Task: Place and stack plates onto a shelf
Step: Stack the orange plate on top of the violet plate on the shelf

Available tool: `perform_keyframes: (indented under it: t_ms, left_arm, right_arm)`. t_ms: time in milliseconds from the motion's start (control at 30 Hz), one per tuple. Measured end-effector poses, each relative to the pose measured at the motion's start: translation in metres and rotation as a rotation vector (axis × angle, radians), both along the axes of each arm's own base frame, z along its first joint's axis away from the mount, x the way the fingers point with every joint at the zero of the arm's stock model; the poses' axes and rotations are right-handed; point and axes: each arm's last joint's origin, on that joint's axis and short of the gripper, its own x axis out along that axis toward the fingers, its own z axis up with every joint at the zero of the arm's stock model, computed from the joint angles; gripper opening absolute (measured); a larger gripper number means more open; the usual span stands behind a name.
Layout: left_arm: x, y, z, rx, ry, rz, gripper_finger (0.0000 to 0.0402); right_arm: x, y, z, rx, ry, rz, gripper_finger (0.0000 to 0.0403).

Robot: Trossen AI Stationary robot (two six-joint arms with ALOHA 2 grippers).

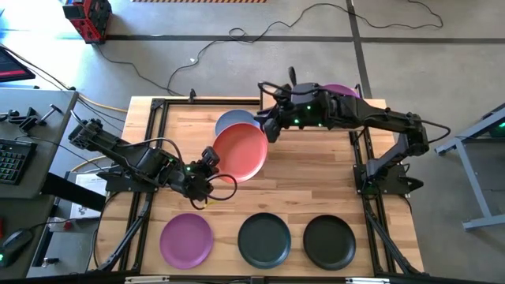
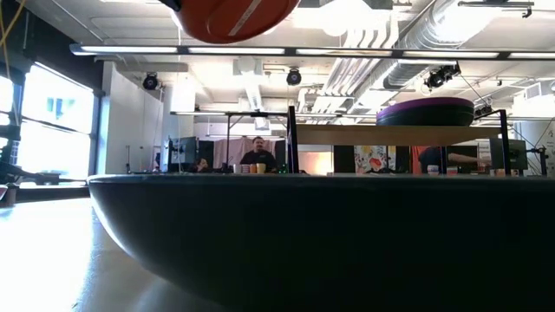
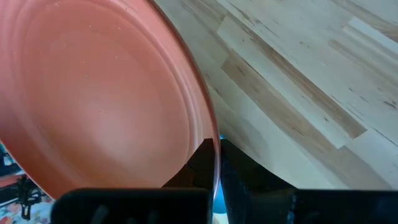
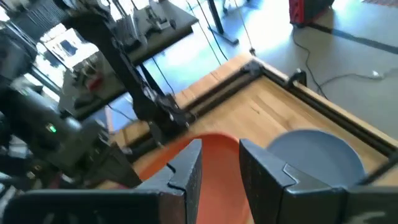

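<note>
Left end effector [image 1: 211, 160] grips the raised orange plate [image 1: 241, 151]; right end effector [image 1: 268, 126] hovers open.

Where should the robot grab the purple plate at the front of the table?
Probably by its rim. The purple plate lies flat on the table and is shallow, so only the thin edge fits between fingers. Coming from above on its left side avoids the dark plate beside it.

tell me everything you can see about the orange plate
The orange plate is round, shallow and matte, with faint concentric rings inside. The left gripper is shut on its rim, holding it tilted in the air above the table. It overlaps the pale blue plate from above. The right gripper hangs open near its far edge.
</note>
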Motion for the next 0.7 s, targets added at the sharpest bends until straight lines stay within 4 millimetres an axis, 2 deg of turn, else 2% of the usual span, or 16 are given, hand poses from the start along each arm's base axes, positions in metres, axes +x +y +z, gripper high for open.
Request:
perform_keyframes:
  t_ms: [333, 700]
  left_arm:
    - [0.000, 0.000, 0.000, -0.010, -0.006, 0.015, 0.0000]
    - [0.000, 0.000, 0.000, -0.002, 0.000, 0.004, 0.0000]
  right_arm:
    - [-0.006, -0.001, -0.024, 0.103, 0.210, -0.098, 0.0096]
    - [0.001, -0.001, -0.034, 0.173, 0.248, -0.148, 0.0096]
